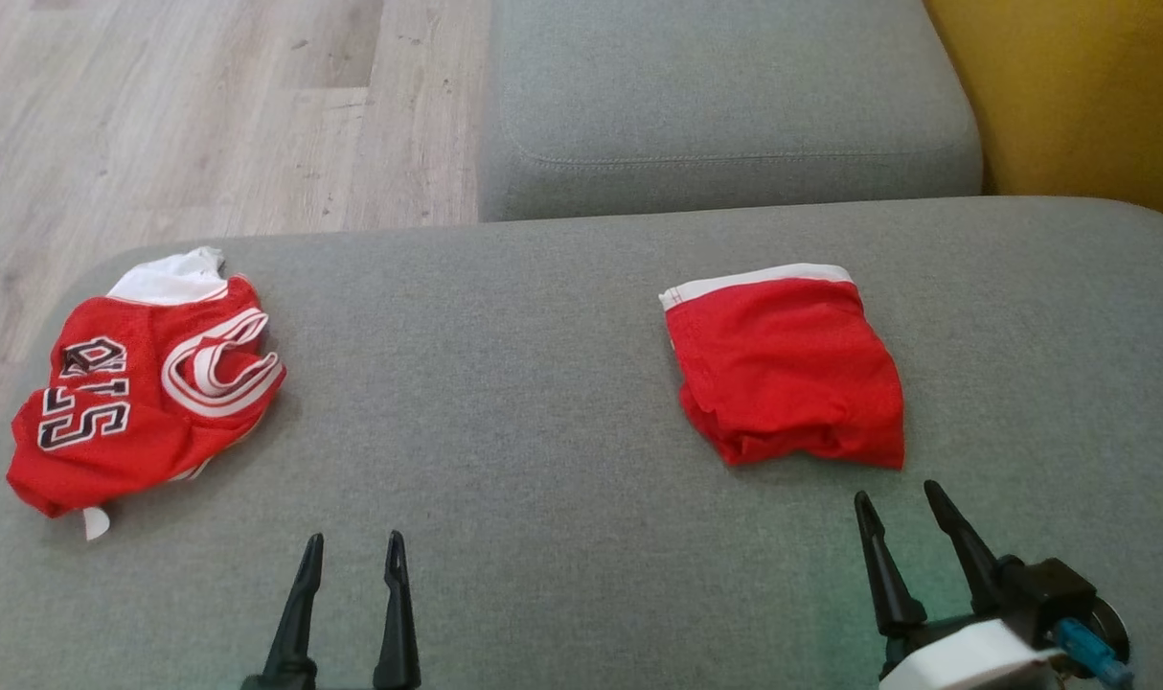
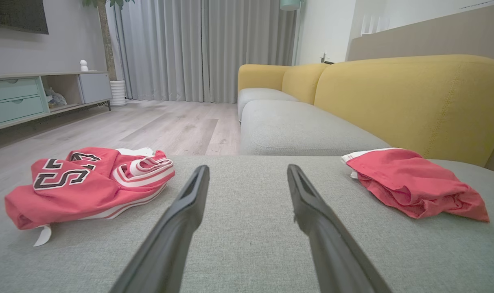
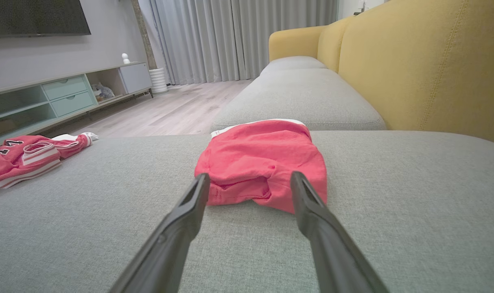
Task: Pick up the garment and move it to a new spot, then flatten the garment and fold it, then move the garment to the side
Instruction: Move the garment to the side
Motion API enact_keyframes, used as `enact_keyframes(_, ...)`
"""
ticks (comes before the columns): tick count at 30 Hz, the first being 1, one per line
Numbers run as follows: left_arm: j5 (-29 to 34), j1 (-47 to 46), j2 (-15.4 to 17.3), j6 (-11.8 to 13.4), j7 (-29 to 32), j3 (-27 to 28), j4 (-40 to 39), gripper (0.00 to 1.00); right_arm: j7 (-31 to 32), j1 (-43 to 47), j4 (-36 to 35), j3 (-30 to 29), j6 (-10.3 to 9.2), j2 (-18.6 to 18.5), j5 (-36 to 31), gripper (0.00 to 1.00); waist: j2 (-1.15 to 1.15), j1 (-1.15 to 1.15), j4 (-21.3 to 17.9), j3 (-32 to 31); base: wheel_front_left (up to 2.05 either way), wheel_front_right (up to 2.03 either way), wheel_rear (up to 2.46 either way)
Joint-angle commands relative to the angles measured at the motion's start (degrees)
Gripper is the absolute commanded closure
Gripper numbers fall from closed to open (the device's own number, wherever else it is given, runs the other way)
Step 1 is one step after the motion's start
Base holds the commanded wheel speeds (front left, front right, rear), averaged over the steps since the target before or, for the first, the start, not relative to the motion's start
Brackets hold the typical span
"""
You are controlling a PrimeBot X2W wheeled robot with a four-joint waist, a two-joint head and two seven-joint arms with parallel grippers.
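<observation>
On grey fabric sofa seat (image 1: 543,431): crumpled red jersey (image 1: 131,402) w/ white trim lay at left edge; folded red shorts (image 1: 787,369) w/ white waistband lay well apart, to right. L gripper (image 1: 354,537) jaws stood wide, empty, over bare seat. R gripper (image 1: 896,490) wide, empty, near shorts.

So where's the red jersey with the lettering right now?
The red jersey lies crumpled at the left end of the grey sofa seat in the head view, far left of the folded red shorts.
</observation>
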Motion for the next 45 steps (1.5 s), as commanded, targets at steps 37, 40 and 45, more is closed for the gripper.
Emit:
enact_keyframes(37,1.3,-10.8,-0.3,1.8,-0.3,-3.0,-3.2,0.0,1.8,-23.8,8.7,0.1,-0.05,-6.5,0.8,0.0,0.0,0.0,1.6,15.7,0.0,0.0,0.0)
enact_keyframes(40,1.1,-12.4,-0.3,2.1,-0.3,-4.1,-3.2,0.0,6.3,-28.0,12.7,-0.8,-0.05,-8.2,2.0,0.0,0.0,0.0,2.3,17.1,0.0,0.0,0.0)
enact_keyframes(45,0.8,-14.6,-0.3,2.9,-0.3,-5.9,-3.3,0.0,15.2,-32.0,19.2,-1.1,-0.05,-10.8,5.7,0.0,0.0,0.0,3.8,18.6,0.0,0.0,0.0)
